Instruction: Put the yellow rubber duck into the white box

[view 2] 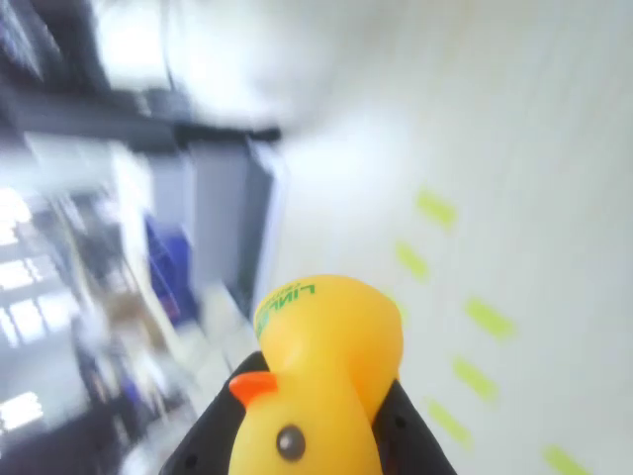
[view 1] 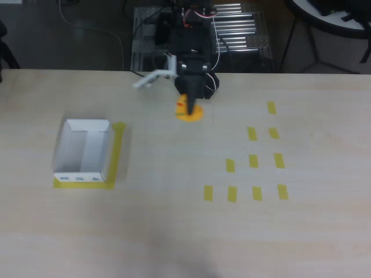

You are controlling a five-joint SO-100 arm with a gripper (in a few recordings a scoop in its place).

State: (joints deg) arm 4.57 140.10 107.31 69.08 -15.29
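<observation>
Jaws of the gripper are clamped on the yellow rubber duck, black fingers pressing both its sides in the wrist view. Seen from overhead, the duck is near the tabletop's far edge, well apart from the white box at left, with yellow tape strips at right.

You are working in what looks like a lab or test room. The pale wood-grain desk is marked out with short yellow tape strips set in a tidy stepped grid on the right of the overhead view, and a yellow tape outline frames the white box on the left. Beyond the far edge stands a metal rack with loose cables, and a chair base on a dark floor.
</observation>
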